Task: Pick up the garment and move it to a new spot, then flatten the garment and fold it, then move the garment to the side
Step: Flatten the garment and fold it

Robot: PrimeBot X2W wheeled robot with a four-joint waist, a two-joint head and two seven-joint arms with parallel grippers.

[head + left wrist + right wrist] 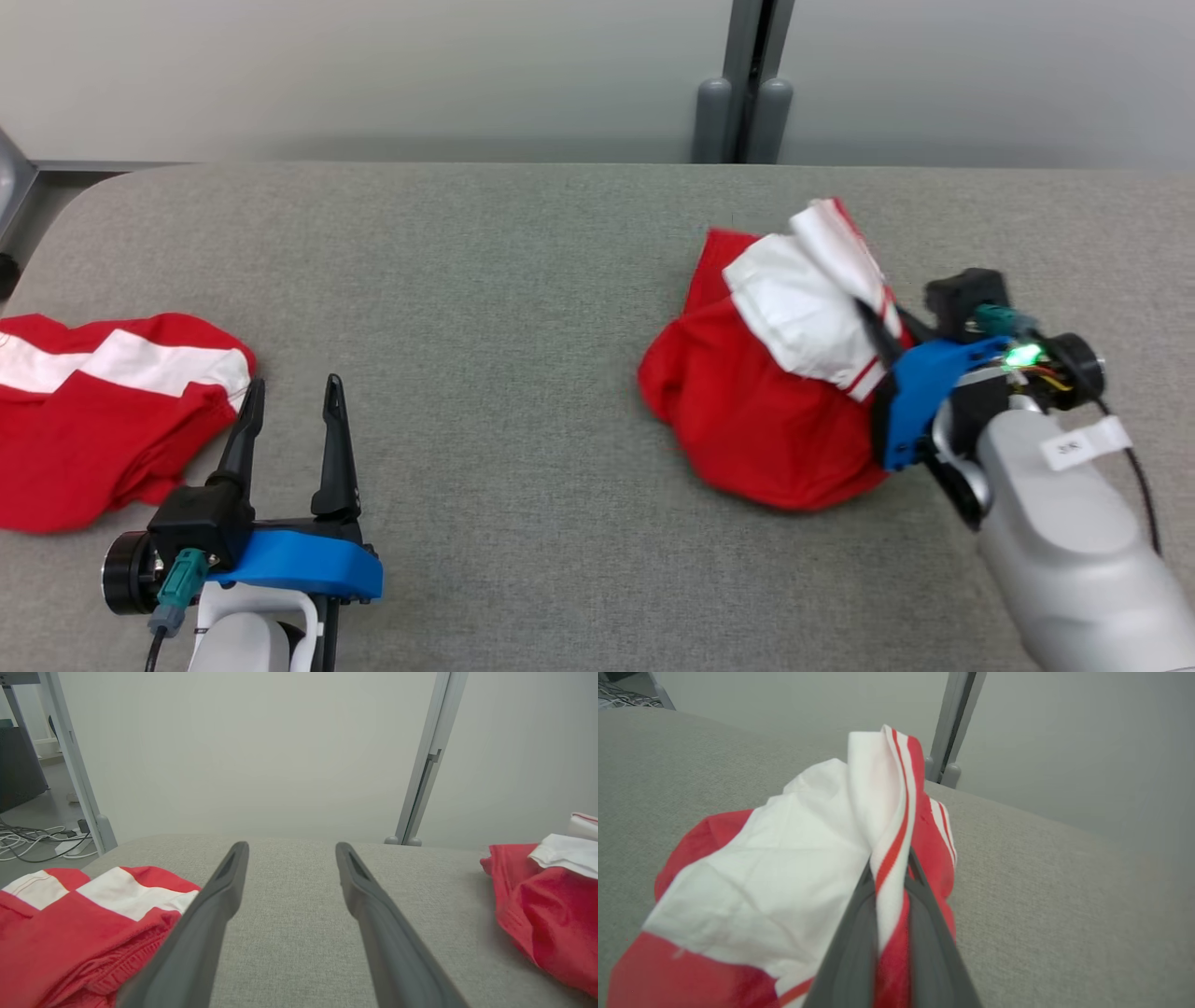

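Now the right hand (873,322) pinches the garment (747,420), striped fold pointing wallward.

A grey fabric tabletop (523,280) spans the frame. A grey post (744,84) stands at upper centre against a pale wall (373,75). White cables (32,840) lie on the floor at far left.

Head camera above desk (523,280), angled down, left wrist camera low and level, right wrist camera close on garment (784,868), all facing far edge.
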